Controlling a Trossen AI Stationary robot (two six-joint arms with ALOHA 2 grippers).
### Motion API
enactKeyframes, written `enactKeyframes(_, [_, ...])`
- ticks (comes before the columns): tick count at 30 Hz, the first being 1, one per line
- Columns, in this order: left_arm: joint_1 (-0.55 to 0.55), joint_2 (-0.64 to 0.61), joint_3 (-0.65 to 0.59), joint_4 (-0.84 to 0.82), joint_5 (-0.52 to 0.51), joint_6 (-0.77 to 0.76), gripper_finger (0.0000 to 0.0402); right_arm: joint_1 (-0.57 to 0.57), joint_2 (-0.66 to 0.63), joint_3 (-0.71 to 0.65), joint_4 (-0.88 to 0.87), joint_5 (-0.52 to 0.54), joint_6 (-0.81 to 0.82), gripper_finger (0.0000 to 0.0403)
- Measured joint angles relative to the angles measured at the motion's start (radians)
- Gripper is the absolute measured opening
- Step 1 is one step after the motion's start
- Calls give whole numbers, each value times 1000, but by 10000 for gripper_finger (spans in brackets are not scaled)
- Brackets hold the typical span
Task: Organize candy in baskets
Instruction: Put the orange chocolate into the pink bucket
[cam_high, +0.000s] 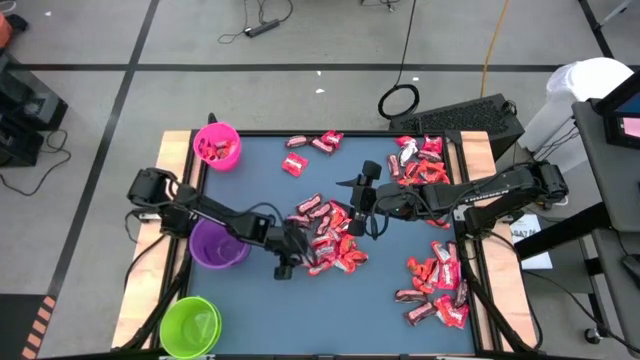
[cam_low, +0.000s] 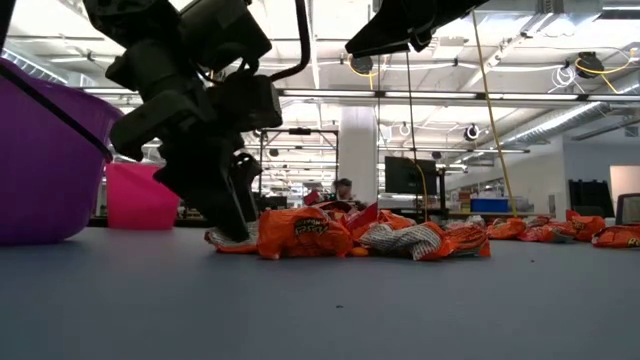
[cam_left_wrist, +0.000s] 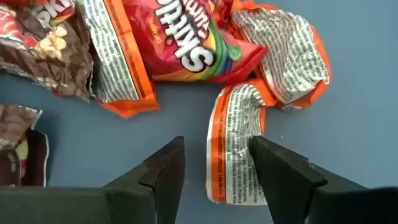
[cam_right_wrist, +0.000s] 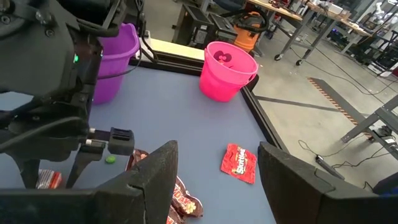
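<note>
Candy in red, orange and brown wrappers lies in a pile at the table's middle. The pink basket stands at the far left, the purple basket at the left edge and the lime green basket at the near left. My left gripper is open and low at the pile's near left side, pointing steeply down. Its fingers stand on either side of the end of an orange wrapped piece that lies flat on the table. My right gripper hangs open above the pile's far right side, holding nothing. My left gripper comes slanting down from the table's left, with one finger at the edge of the orange piece's near end. Whether either finger touches the wrapper, I cannot tell. The piece lies on the table.
More candy lies at the near right, the far right and the far middle. A lone red pack lies near the pink basket. Bare blue table shows at the near middle.
</note>
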Motion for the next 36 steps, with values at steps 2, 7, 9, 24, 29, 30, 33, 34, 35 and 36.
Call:
enactKeyframes(2, [0,7,0,0,7,0,191,0,0,0,0,0,0,210])
enactKeyframes(7, [0,6,0,-1,7,26,190,0,0,0,1,0,0,210])
enactKeyframes(9, [0,6,0,-1,8,26,181,0,0,0,1,0,0,210])
enactKeyframes(24, [1,-2,0,-13,-1,36,79,0,0,0,1,0,0,210])
enactKeyframes(29, [1,-53,-1,-25,-4,36,77,0,0,0,1,0,0,210])
enactKeyframes(30, [1,-69,-1,-34,-6,36,77,0,0,0,1,0,0,210])
enactKeyframes(33, [1,-118,-1,-80,-49,36,77,0,0,0,1,0,0,210])
enactKeyframes(34, [1,-140,-1,-97,-73,37,77,0,0,0,1,0,0,210])
enactKeyframes(35, [1,-164,-1,-116,-97,38,77,0,0,0,1,0,0,210])
enactKeyframes(36, [1,-185,-1,-126,-127,42,77,0,0,0,1,0,0,210])
